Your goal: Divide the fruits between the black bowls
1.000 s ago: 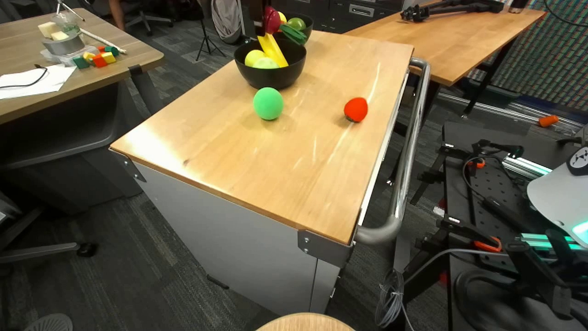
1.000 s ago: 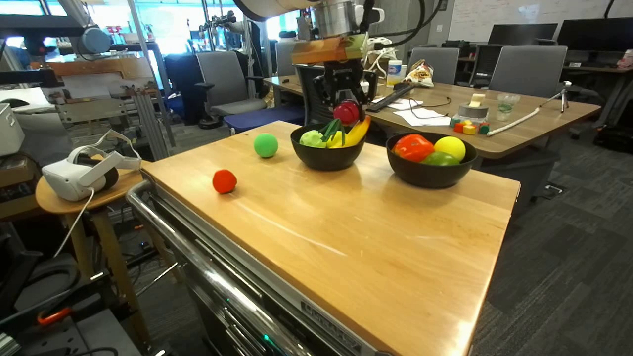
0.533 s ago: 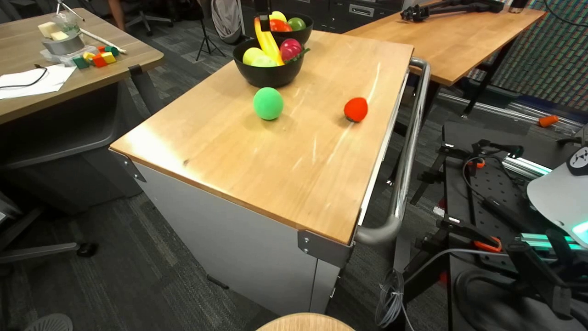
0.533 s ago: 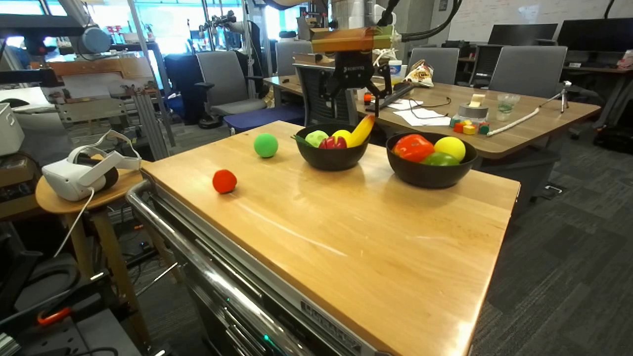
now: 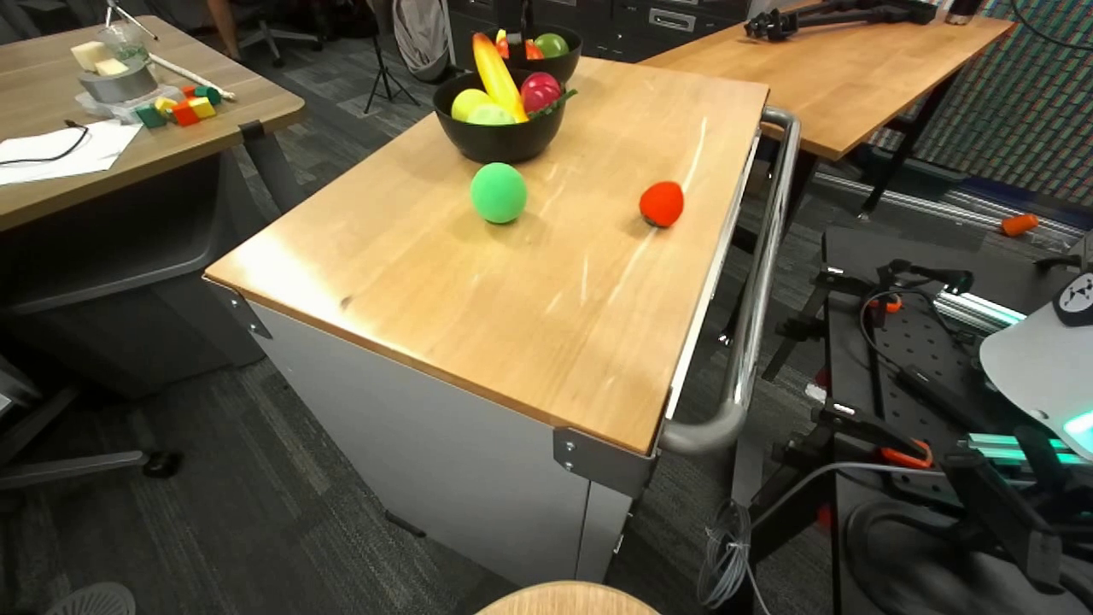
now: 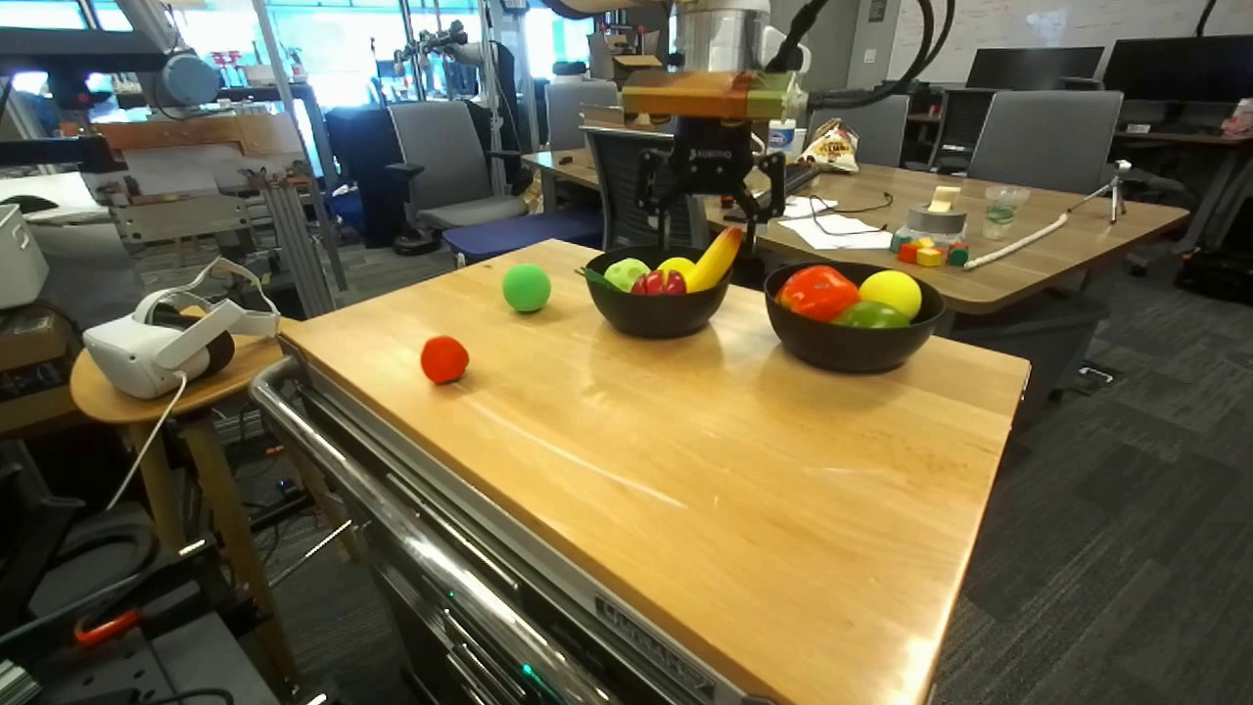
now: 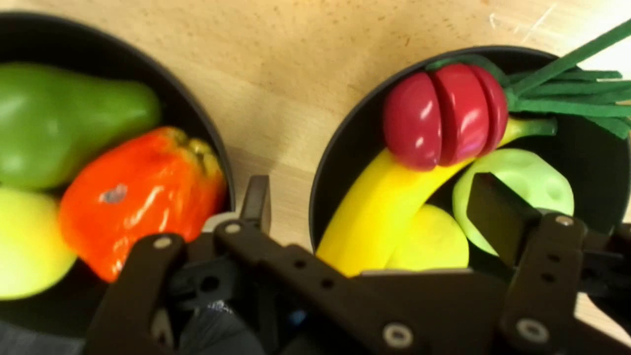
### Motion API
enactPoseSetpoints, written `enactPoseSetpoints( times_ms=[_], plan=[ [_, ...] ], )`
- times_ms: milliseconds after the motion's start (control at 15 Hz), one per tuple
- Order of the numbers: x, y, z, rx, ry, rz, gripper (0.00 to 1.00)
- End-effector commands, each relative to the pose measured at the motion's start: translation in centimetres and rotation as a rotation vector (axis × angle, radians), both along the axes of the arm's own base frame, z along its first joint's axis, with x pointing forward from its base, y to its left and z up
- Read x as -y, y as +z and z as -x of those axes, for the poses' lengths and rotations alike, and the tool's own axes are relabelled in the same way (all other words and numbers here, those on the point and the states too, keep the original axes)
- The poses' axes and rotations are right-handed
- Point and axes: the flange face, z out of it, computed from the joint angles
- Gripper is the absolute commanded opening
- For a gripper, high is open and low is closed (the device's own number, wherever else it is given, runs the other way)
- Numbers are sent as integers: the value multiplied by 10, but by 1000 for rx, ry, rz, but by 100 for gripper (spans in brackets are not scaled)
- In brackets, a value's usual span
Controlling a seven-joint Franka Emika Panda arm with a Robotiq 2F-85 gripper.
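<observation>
Hovering fingers [image 7: 499, 214]: spread wide, gripping nothing, low in wrist view.
Left bowl [image 7: 123, 64] there: green fruit [image 7: 64, 125], orange-red fruit [image 7: 140, 197], yellow fruit [image 7: 29, 246].
Right bowl [image 7: 596, 172] there: banana [image 7: 365, 217], red fruit [image 7: 446, 118], yellow apple [image 7: 438, 241], green apple [image 7: 525, 177].
Bench [image 6: 685, 421]: green ball [image 6: 527, 288] and red piece [image 6: 444, 358], left half of an exterior view.

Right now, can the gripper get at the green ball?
Probably yes: the gripper is open and empty, and the green ball sits uncovered, apart from the nearest black bowl. The gripper may first need to lift clear of the banana, whose end sticks up.
</observation>
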Motion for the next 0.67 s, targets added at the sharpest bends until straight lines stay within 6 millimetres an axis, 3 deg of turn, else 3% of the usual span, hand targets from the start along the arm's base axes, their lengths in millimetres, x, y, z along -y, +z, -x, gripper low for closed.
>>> enactPoseSetpoints(
  times_ms=[0,133,267,400,600],
  plan=[
    [8,-9,8,-13,-51,-13,100],
    [22,-23,22,-22,-108,-21,100],
    [24,-23,27,-25,-124,-24,100],
    [14,-5,25,14,-118,-38,100],
    [-14,33,42,116,-88,-137,100]
  ],
)
